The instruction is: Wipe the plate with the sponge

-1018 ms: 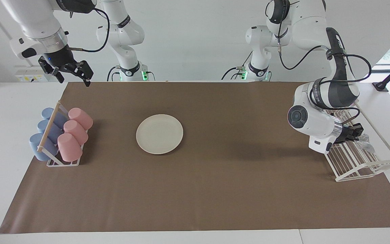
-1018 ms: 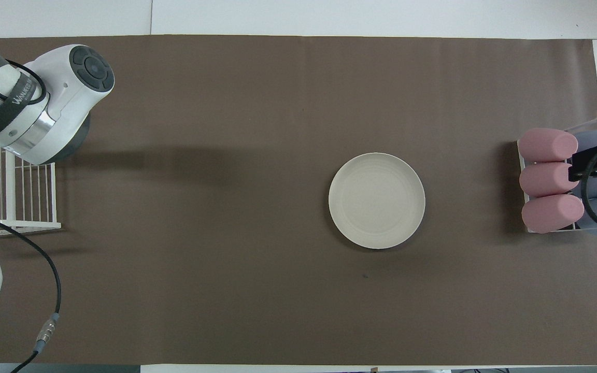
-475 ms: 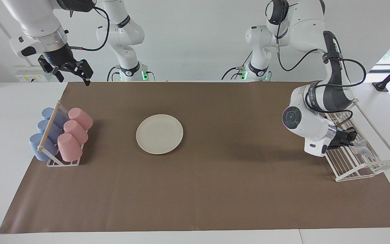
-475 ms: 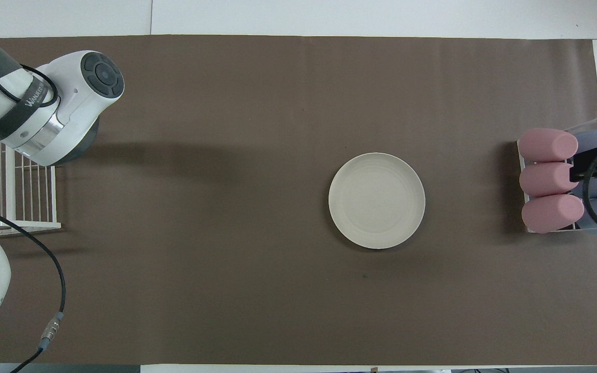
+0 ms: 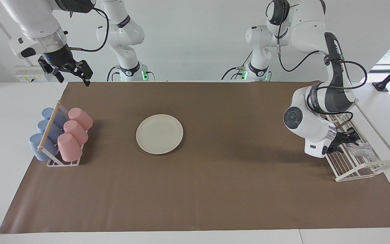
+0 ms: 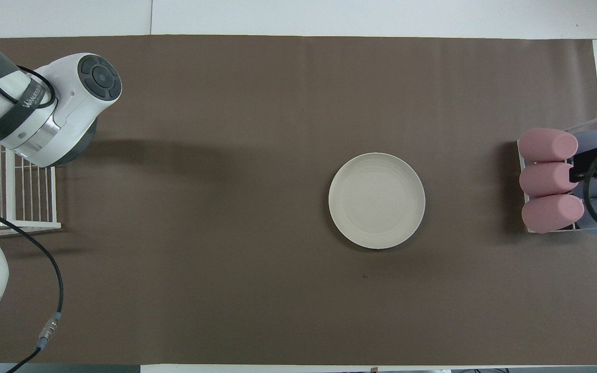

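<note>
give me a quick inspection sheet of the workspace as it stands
surface: brown mat over a white table, no spills seen
plate: bare on the mat, nothing on it
sponge: lying in the white wire rack, at the left arm's end
clutter: cup rack with pink and blue cups at the right arm's end
left gripper: low over the wire rack beside the sponge, open, holding nothing
right gripper: raised near the cup rack, open, waiting
cables: black leads along both arms
surroundings: white wall, a window at one side
</note>
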You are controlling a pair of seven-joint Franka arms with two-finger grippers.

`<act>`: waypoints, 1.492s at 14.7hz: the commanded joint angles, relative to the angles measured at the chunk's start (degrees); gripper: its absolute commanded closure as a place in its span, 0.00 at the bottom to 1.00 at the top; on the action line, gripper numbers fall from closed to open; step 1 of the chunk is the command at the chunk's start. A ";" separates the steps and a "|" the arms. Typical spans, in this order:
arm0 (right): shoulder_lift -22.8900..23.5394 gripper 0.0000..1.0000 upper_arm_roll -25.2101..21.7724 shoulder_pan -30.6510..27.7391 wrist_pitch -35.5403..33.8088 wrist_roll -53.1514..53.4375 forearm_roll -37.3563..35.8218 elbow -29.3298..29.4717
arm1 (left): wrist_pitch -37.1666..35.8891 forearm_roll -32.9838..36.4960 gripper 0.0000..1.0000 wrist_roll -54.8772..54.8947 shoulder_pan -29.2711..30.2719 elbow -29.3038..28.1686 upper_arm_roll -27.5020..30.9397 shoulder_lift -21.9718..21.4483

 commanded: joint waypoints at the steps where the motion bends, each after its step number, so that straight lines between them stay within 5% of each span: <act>1: -0.65 0.00 0.10 -1.13 1.60 -2.12 2.10 -1.25 | 1.00 -0.57 0.00 -0.61 0.06 -0.52 0.10 -0.74; 5: -0.65 0.00 0.01 -1.22 1.51 -2.56 2.01 -1.25 | 1.18 -5.64 0.00 -0.17 0.23 1.05 -0.08 -2.15; 9: -0.65 0.00 0.01 -1.13 1.34 -2.56 2.01 -1.25 | 1.44 -22.41 0.00 0.88 0.50 5.97 0.36 -5.66; 16: -0.65 0.00 0.10 -1.05 1.34 -2.56 2.10 -1.25 | 0.31 -47.73 0.00 9.29 5.24 6.16 0.62 -14.87; 22: -0.74 0.00 0.10 -1.13 1.25 -2.56 2.01 -1.25 | -16.55 -58.47 0.00 21.87 6.12 4.93 0.45 -22.54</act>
